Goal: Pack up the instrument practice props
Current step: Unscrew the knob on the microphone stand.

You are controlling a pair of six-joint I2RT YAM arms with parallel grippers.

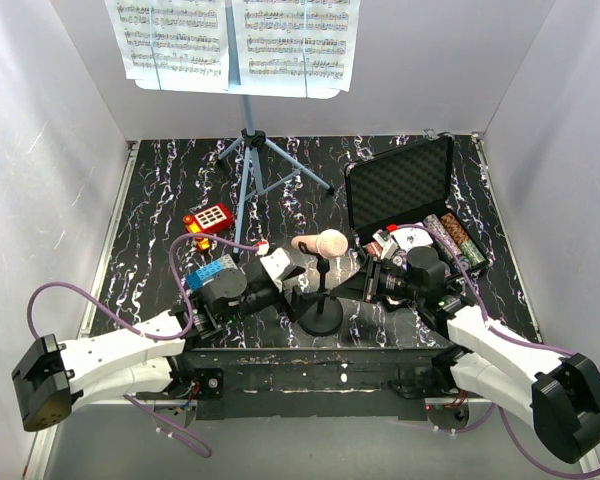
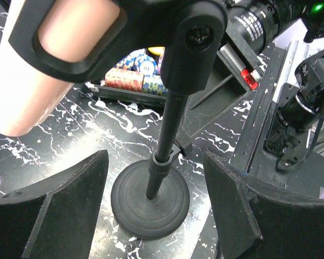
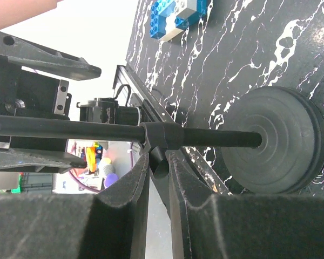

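We look past the two dark fingers point(image 3: 127, 194) of our right gripper point(image 3: 160, 164), which pinch the small collar on the pole of the microphone stand point(image 3: 86, 128). The pole runs across the frame to its round base point(image 3: 275, 141), which sits flat on the black marbled table point(image 3: 232, 59). Blue and white blocks point(image 3: 178, 16) lie on the table at the top edge. A pale pink sliver point(image 3: 16, 13) shows in the top left corner.
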